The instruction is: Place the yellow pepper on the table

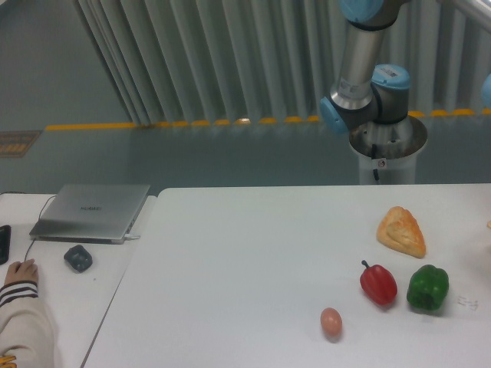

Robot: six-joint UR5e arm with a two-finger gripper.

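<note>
The yellow pepper does not show in the camera view. The gripper is out of view too; only the arm's base and lower joints (367,100) stand behind the far edge of the large white table (253,253). On the table's right part lie a red pepper (378,283), a green pepper (427,287), a bread piece (400,231) and a small egg (331,321).
A smaller white desk (69,299) on the left holds a closed grey laptop (92,211) and a dark mouse (78,257). A person's hand and striped sleeve (21,307) rest at its near left corner.
</note>
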